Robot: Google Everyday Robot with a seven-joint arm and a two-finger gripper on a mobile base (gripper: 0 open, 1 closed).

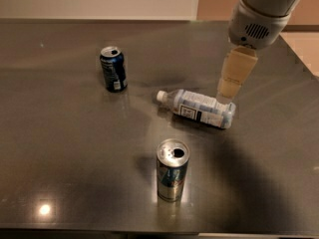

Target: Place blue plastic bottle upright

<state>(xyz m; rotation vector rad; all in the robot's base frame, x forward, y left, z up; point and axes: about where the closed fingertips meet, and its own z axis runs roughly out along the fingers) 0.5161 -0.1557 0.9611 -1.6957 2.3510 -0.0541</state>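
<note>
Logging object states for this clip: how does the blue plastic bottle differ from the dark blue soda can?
The blue plastic bottle lies on its side, cap pointing left; the dark blue soda can stands upright. The bottle is clear with a white label; the can is opaque dark blue. Both rest on the table. The gripper is just above the bottle's base end.

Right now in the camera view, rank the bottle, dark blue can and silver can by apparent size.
1. blue plastic bottle, the gripper over its base end.
2. silver-and-blue can, nearest the camera, so unsure.
3. dark blue can.
</note>
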